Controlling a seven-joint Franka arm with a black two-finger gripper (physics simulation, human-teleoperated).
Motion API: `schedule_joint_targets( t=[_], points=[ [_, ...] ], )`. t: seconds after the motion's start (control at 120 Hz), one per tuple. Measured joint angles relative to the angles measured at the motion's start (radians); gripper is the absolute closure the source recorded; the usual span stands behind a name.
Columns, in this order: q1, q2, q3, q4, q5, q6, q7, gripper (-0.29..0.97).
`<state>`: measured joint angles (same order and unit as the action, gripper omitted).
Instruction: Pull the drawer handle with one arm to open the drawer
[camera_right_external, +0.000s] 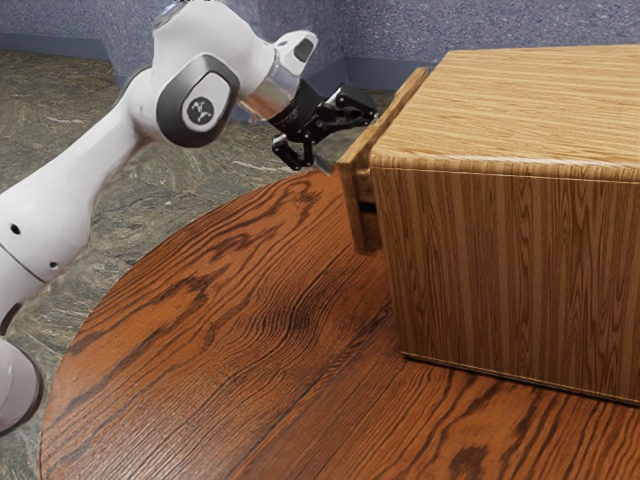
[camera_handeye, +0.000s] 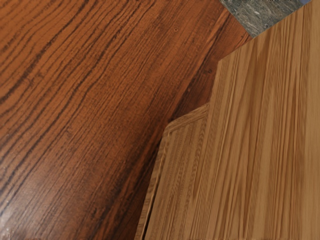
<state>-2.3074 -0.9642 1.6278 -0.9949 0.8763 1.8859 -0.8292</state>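
Exterior view
Arm (camera_right_external: 90, 180): white, comes in from the exterior view's left and reaches toward the drawer's face.
Gripper (camera_right_external: 322, 125): black, up against the outer face of the drawer front, near its upper part.
Claw state: cannot tell whether it is spread or pinching anything; the drawer front hides what lies between.
Drawer front (camera_right_external: 360, 185): stands a little out from the cabinet, a dark gap behind it, so the drawer is slightly open.
Handle: on the face turned away from this camera, hidden.
Cabinet (camera_right_external: 510, 250): light striped wood box on the exterior view's right, resting on the table.
Table (camera_right_external: 250, 350): round, dark reddish wood.
Floor (camera_right_external: 150, 205): grey-green stone pattern.

Wrist view
Table: dark grain running diagonally under the hand.
Light wood panels (camera_handeye: 260, 150): two surfaces, one stepping out past the other; which is the drawer, I cannot tell.
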Motion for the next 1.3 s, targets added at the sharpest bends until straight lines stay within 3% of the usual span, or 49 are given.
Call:
schedule_joint_targets(
  t=[0.075, 0.175, 0.208, 0.292, 0.325, 0.375, 0.458, 0.492, 0.533, 0.608, 0.65, 0.692, 0.75, 0.875, 0.975, 1.075, 1.217, 1.3],
  points=[
    [0.14, 0.065, -0.006, -0.097, -0.032, -0.045, -0.015, 0.02],
    [0.545, 0.37, -0.036, -0.296, -0.214, -0.133, -0.034, 0.02],
    [0.715, 0.459, -0.125, -0.316, -0.274, -0.178, -0.039, 0.02],
    [1.263, 0.542, -0.612, -0.313, -0.362, -0.287, -0.05, 0.01],
    [1.375, 0.552, -0.736, -0.313, -0.384, -0.321, -0.054, 0.01],
    [1.445, 0.56, -0.827, -0.318, -0.411, -0.362, -0.063, 0.01],
    [1.418, 0.57, -0.86, -0.328, -0.439, -0.412, -0.075, 0.01],
    [1.355, 0.582, -0.82, -0.333, -0.445, -0.427, -0.08, 0.0],
    [1.169, 0.589, -0.675, -0.337, -0.449, -0.442, -0.085, 0.0],
    [0.626, 0.587, -0.216, -0.347, -0.448, -0.463, -0.093, 0.0],
    [0.395, 0.578, -0.049, -0.36, -0.42, -0.472, -0.097, 0.0],
    [0.249, 0.553, 0.041, -0.371, -0.386, -0.479, -0.1, 0.0],
    [0.164, 0.527, 0.104, -0.389, -0.351, -0.486, -0.105, 0.0],
    [0.156, 0.524, 0.143, -0.392, -0.314, -0.502, -0.114, 0.0],
    [0.201, 0.569, 0.089, -0.382, -0.309, -0.52, -0.119, 0.0],
    [0.419, 0.594, -0.156, -0.373, -0.341, -0.53, -0.122, 0.0],
    [0.845, 0.607, -0.572, -0.39, -0.406, -0.526, -0.092, 0.0],
    [0.907, 0.607, -0.657, -0.393, -0.447, -0.523, -0.054, 0.0]
  ],
)
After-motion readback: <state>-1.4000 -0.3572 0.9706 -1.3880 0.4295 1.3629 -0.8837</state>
